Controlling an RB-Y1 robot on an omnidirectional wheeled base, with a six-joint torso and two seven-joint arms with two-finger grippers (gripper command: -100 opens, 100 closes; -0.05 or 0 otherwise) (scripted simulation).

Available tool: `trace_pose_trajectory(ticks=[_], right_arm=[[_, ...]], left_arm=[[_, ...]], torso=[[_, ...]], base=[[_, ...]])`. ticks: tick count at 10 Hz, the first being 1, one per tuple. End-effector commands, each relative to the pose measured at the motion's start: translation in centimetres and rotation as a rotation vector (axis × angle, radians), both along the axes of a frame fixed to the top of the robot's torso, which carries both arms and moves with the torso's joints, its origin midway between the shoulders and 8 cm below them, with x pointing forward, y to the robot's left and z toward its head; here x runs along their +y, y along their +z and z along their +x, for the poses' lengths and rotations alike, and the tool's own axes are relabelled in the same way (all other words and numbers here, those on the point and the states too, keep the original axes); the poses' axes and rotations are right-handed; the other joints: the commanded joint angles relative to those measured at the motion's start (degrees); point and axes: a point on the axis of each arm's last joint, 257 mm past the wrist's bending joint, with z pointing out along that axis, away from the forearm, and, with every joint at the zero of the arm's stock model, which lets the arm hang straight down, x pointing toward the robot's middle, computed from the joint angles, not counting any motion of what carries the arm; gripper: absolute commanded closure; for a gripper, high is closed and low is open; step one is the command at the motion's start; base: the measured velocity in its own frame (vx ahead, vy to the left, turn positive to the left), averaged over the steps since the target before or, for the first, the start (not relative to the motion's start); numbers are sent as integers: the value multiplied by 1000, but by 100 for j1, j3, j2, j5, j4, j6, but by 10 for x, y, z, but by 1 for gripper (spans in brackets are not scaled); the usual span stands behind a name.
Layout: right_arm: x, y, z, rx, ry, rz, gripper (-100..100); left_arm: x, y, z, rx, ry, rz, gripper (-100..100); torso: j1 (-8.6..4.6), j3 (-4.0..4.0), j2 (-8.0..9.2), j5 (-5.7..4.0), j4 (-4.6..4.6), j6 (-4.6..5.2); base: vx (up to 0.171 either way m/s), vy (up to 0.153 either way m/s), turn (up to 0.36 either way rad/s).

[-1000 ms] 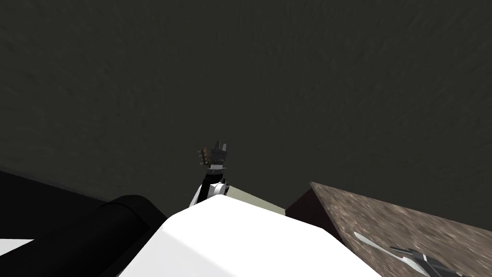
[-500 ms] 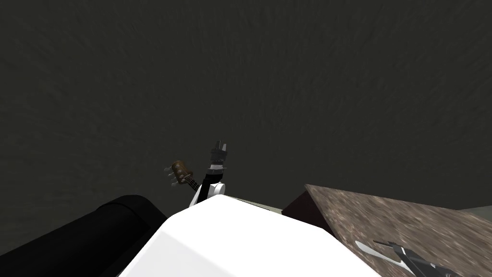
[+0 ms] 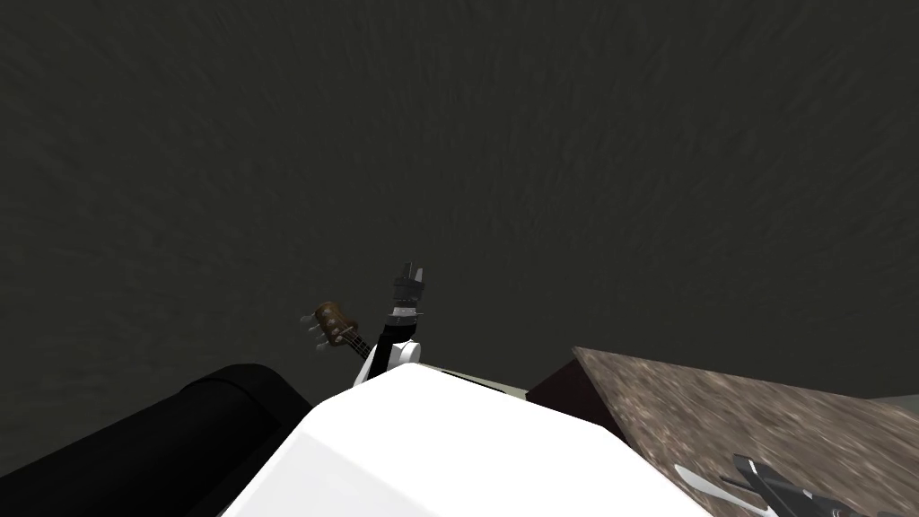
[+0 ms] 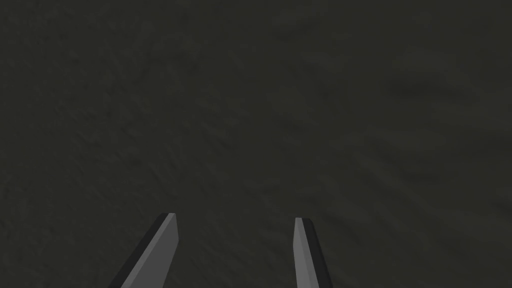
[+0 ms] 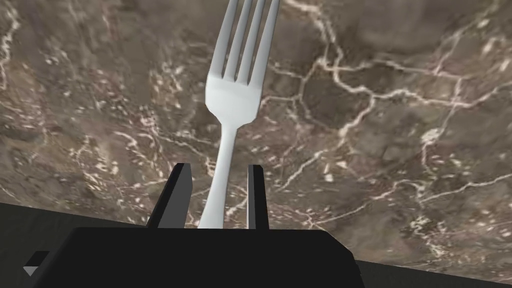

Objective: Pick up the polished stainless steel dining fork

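Fingers (image 5: 176,197) of the right gripper (image 5: 218,167) stand narrowed either side of the fork (image 5: 234,97) handle, not yet touching, its long axis running straight ahead between them on the marble tabletop (image 5: 400,150); left gripper (image 4: 235,217) fingers apart.

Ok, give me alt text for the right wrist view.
A pale grey fork lies on a brown, white-veined marbled surface, tines pointing away from the camera. The right pincer straddles the fork's handle, with a gap showing on each side.
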Motion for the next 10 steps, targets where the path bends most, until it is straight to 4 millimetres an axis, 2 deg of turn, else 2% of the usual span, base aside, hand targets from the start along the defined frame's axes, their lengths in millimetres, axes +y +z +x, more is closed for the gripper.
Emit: trace_pose_trajectory(ticks=[1,2,7,8,10], right_arm=[[0,0,0,0,0,0,0],[-3,-1,-3,3,-13,3,100],[-42,9,-3,9,-192,0,100],[-42,9,-3,9,-192,0,100],[-55,13,-4,9,-264,4,100]], left_arm=[[0,0,0,0,0,0,0],[0,0,0,0,0,0,0],[0,0,0,0,0,0,0],[0,0,0,0,0,0,0],[0,0,0,0,0,0,0]], torso=[[0,0,0,0,0,0],[0,1,1,0,0,0],[-8,47,80,-4,19,-13],[-10,45,76,-3,20,-10],[-4,30,48,-5,14,-9]], base=[[0,0,0],[-71,13,176],[-217,3,370],[-132,10,106],[-149,45,255]])
